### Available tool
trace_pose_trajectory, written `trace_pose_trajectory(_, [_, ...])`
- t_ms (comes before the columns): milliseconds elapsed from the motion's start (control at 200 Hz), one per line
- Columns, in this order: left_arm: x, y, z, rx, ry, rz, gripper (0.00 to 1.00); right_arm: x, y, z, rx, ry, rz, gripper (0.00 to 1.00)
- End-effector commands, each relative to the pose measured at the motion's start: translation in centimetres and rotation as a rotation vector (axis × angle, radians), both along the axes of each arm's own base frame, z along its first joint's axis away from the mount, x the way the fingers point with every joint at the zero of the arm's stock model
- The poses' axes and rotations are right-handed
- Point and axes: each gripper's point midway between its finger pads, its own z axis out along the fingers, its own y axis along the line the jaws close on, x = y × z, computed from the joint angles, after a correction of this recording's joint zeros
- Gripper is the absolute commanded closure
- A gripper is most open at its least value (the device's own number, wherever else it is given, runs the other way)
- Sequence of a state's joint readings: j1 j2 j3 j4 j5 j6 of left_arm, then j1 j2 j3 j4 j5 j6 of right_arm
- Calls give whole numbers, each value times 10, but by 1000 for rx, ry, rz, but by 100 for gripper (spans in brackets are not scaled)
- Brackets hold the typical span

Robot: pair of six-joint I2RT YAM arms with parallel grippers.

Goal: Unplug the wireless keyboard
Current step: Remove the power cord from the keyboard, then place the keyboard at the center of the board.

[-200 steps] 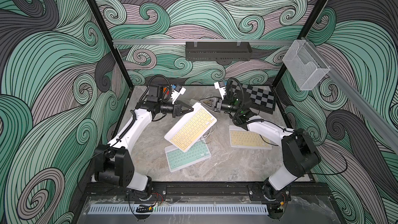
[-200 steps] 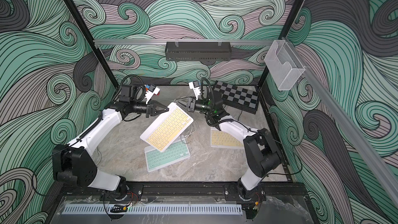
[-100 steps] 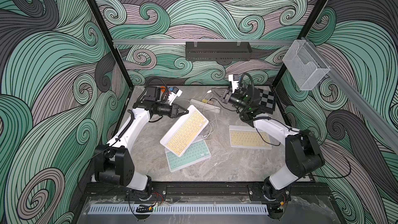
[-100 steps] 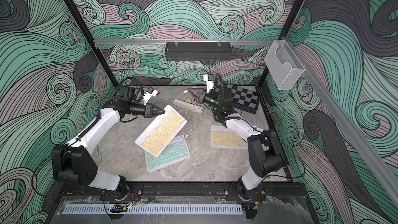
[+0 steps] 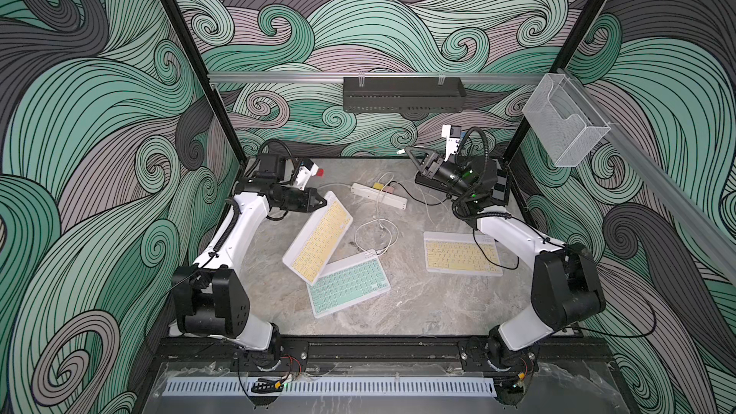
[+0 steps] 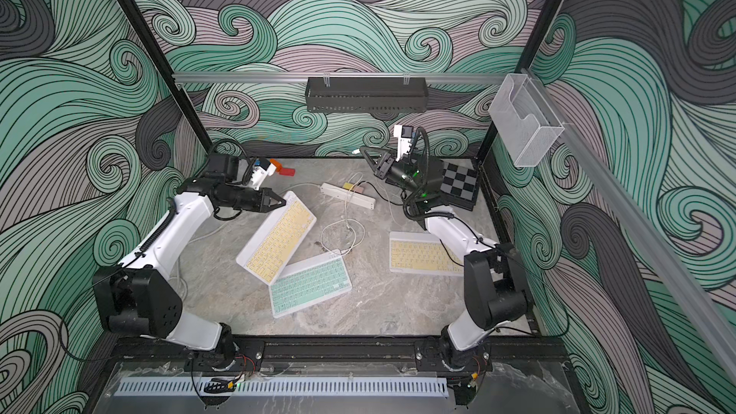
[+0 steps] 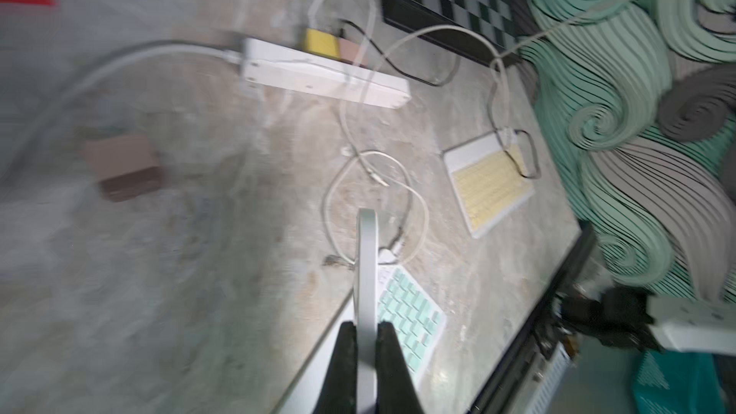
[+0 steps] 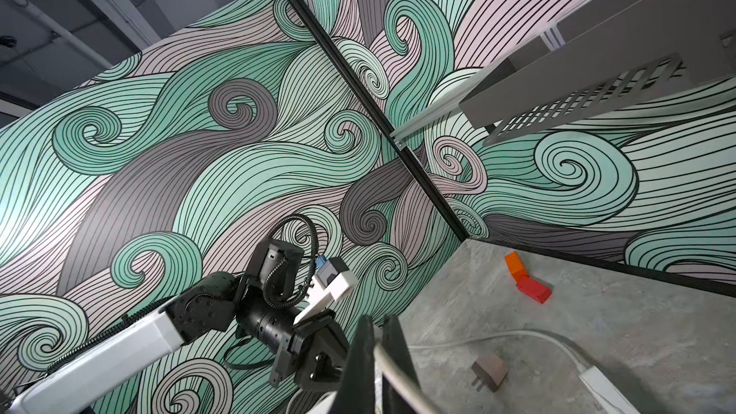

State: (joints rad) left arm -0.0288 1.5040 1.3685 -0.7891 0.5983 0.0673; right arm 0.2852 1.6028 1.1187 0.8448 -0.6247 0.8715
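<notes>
The wireless keyboard, white with yellow keys, is tilted; its lower end rests on a mint keyboard. My left gripper is shut on its upper edge, and the left wrist view shows that thin white edge clamped between the black fingers. In both top views my right gripper hangs raised near the back right, apart from the keyboard. It is shut on a white cable whose free plug end sticks out in the air.
A white power strip with adapters lies at the back, with a loose cable coil in front of it. Another yellow keyboard lies right, a chessboard back right. Red and orange blocks and a brown adapter sit back left.
The right gripper has pulled away from the keyboard's top edge, up and to the back right, with the cable. The left gripper has drawn the keyboard to the left.
</notes>
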Motion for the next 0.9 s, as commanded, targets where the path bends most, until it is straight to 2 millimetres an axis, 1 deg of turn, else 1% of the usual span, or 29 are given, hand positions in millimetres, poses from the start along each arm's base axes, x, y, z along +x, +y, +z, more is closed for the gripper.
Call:
trace_pose_trajectory(0, [20,65,-2,211,-29,207,100,-9,23,-2,-16,1,97,100])
trace_pose_trajectory(75, [32,91,-4,237,-60,284,100,-13,34,-8,-39,6,123,100])
trace_pose_trajectory(160, [40,113,-14,221,-42,339,100,-16,43,-14,-67,6,137,100])
trace_pose_trajectory(215, [44,117,-20,141,-21,327,100,-16,46,-19,-87,14,140,100])
trace_pose_trajectory(295, [47,130,-31,50,40,350,100,-17,51,-25,-104,29,145,100])
trace_pose_trajectory(390, [51,147,-53,32,87,371,100,-19,56,-31,-118,38,159,100])
trace_pose_trajectory(515, [62,151,-76,-105,114,327,100,-24,65,-41,-142,50,183,100])
trace_pose_trajectory(605, [67,165,-97,-104,163,364,100,-27,72,-47,-164,58,200,100])
trace_pose_trajectory(685, [67,180,-111,-77,189,409,89,-29,79,-58,-188,76,219,100])
trace_pose_trajectory(755, [63,189,-122,-41,223,427,83,-31,87,-71,-210,97,242,100])
trace_pose_trajectory(816, [59,196,-132,-5,254,435,69,-34,93,-80,-224,111,259,100])
trace_pose_trajectory(896, [56,201,-137,7,274,450,66,-36,101,-89,-248,123,279,100])
